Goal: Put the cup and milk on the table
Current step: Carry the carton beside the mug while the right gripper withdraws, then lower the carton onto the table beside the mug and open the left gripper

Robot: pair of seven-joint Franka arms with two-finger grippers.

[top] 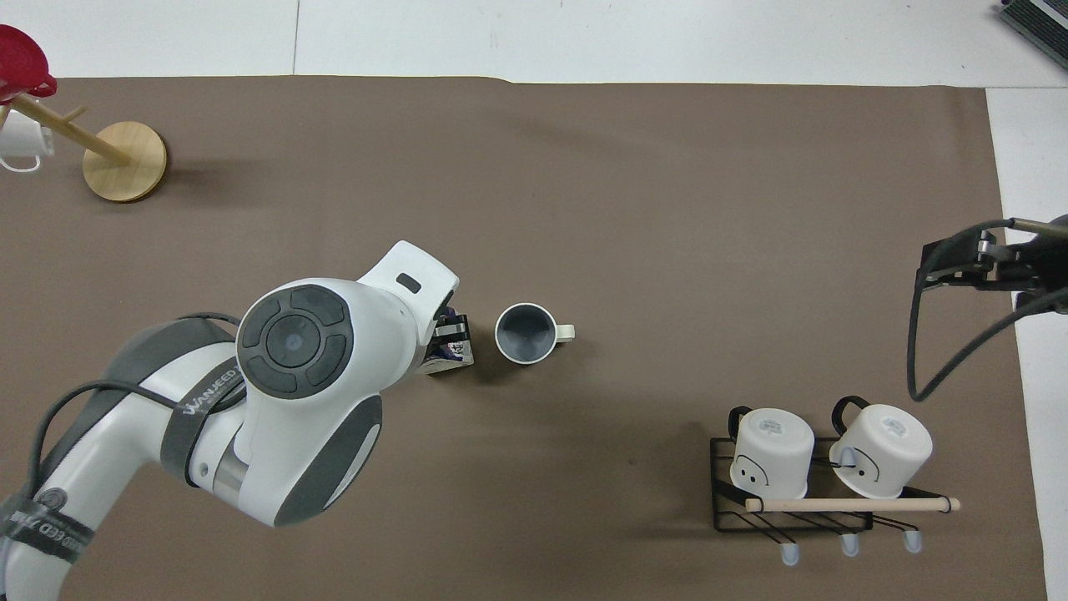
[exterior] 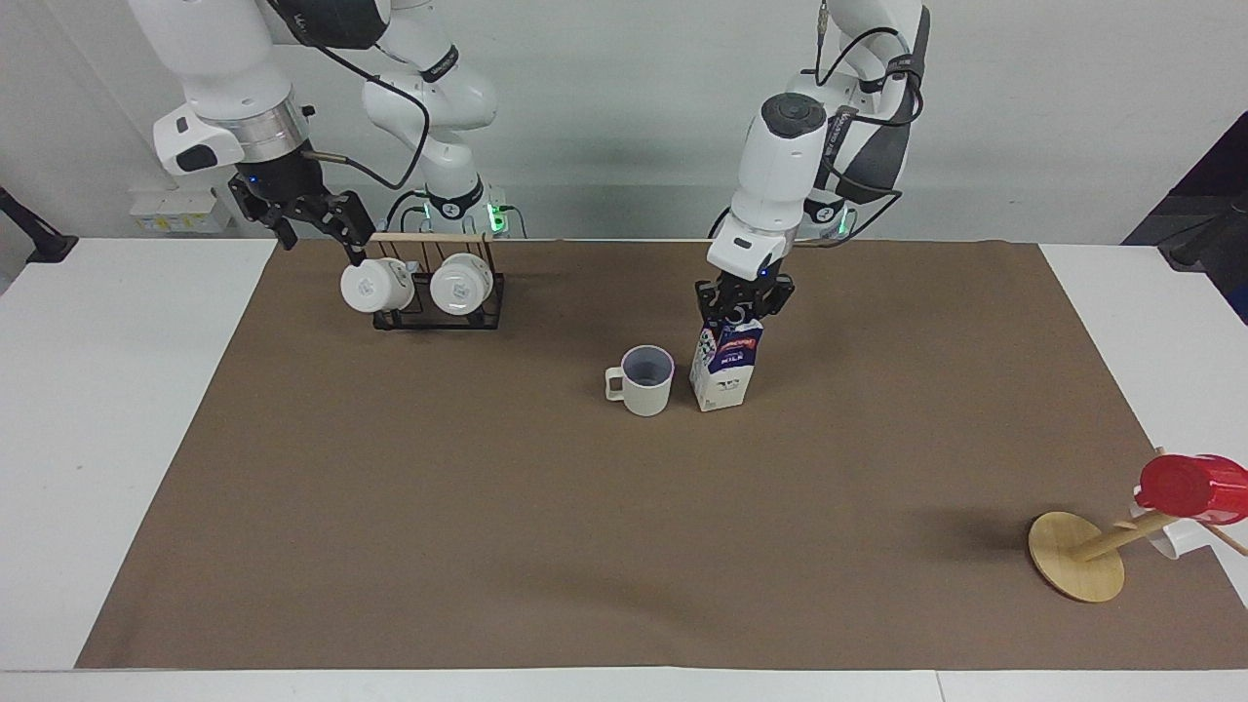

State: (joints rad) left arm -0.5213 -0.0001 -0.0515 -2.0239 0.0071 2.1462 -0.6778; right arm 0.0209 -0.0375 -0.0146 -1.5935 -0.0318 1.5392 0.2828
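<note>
Cup (exterior: 643, 380) set upright mid-bench (exterior: 117, 390). Milk (exterior: 724, 367) just beside it, seemingly down, top clamped in left gripper (exterior: 741, 310) jaws; release outstanding. Right gripper (exterior: 317, 229) waiting wide-jawed off to the side of rack (exterior: 439, 307).

I see the milk (exterior: 722, 369), a small gable-top carton, white with dark blue and red print, standing upright on the brown mat of the table (exterior: 117, 322) directly beneath my left claw (exterior: 741, 314), whose fingers pinch its top ridge; from overhead most of the carton is hidden under the arm; the cup (exterior: 644, 380), an off-white mug with a greyish-blue inside, sits upright and empty just beside the carton, apart from it, on the side away from that claw's arm, handle pointing away from the carton.
</note>
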